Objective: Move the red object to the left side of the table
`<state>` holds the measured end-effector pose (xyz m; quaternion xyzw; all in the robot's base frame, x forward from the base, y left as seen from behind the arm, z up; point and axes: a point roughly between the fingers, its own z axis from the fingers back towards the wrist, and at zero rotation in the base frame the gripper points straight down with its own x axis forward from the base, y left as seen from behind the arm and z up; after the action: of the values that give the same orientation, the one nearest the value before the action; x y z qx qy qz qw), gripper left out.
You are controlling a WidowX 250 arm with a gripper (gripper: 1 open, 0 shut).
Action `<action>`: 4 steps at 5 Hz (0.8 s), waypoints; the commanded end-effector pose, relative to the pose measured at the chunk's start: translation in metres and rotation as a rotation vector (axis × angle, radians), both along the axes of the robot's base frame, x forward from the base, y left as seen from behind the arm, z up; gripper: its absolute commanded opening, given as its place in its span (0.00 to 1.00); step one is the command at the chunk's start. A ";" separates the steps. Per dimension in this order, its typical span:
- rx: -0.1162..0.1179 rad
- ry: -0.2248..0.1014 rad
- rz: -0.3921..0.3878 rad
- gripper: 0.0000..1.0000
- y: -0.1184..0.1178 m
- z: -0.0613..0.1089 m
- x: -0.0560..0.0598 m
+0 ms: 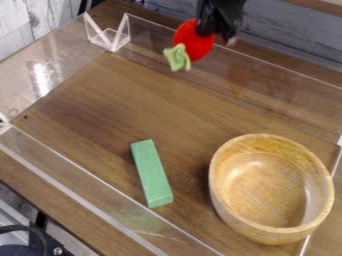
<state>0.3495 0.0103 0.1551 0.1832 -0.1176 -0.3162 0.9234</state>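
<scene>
Gripper (pixel 211 35) pinching red object (pixel 194 43) at its edge, raised above tabletop (pixel 120 105). Risk: off-centre hold may slip mid-carry, dropping it short of left side.

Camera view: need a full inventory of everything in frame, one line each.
red object: 1, bright red with a light-green stem, held off the table at top centre
green block: 1, green, flat on the table, near centre, left of the bowl
wooden bowl: 1, light wood, upright and empty, near right
clear stand: 1, transparent, far left corner
acrylic walls: clear, low, bordering the table
table: 1, dark brown wood grain
gripper: 1, black, top centre, shut on the red object
</scene>
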 end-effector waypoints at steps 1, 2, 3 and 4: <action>-0.024 -0.092 0.087 0.00 0.007 0.027 0.014; -0.037 -0.089 0.190 0.00 0.033 0.027 0.018; -0.044 -0.084 0.244 0.00 0.049 0.026 0.017; -0.050 -0.083 0.290 0.00 0.062 0.028 0.013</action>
<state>0.3557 0.0704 0.1611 0.1782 -0.1032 -0.1765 0.9625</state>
